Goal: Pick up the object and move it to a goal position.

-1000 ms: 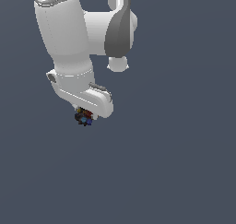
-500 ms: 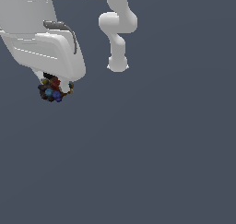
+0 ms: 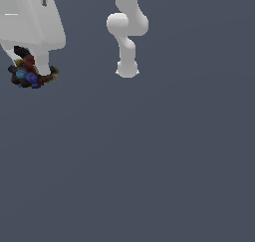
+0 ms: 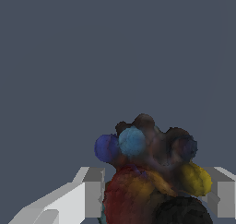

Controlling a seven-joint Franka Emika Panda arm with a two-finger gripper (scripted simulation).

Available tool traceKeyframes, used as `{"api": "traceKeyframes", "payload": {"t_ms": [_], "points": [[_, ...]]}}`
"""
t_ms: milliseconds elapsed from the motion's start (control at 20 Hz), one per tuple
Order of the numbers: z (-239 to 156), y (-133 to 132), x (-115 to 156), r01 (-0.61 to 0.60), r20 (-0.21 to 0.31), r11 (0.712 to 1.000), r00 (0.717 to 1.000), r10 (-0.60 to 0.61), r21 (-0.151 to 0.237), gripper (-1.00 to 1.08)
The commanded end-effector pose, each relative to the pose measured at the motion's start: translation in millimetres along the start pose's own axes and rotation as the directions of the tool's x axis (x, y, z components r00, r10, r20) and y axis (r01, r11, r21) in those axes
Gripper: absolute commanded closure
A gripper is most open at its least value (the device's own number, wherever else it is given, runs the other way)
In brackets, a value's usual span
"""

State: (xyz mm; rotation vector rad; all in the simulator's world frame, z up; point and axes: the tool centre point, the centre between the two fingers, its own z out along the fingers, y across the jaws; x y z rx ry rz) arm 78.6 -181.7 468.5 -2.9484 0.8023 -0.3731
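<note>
The object (image 3: 31, 75) is a small dark lumpy cluster with blue, red, orange and green blobs. It hangs between the fingers of my white gripper (image 3: 34, 70) at the upper part of the exterior view's left. The gripper is shut on it and holds it above the grey floor. In the wrist view the object (image 4: 150, 172) fills the space between the two white fingers (image 4: 90, 195), with blue, red and yellow blobs showing. The gripper's upper body is cut off by the frame edge.
The arm's white base and lower links (image 3: 126, 37) stand at the top middle of the exterior view. The plain grey floor (image 3: 149, 161) spreads all around. No goal marker shows.
The gripper with the object has moved toward the exterior view's left and closer to the camera, so it looks larger. It stays shut on the object throughout.
</note>
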Motion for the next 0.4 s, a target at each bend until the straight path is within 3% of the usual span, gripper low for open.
{"api": "traceKeyframes", "payload": {"t_ms": [0, 350], "points": [[-8.2, 1.3, 3.7, 0.0, -0.004, 1.0, 1.0, 0.0, 0.003, 1.08], [-14.2, 2.4, 7.4, 0.0, -0.007, 1.0, 1.0, 0.0, 0.005, 1.08]]}}
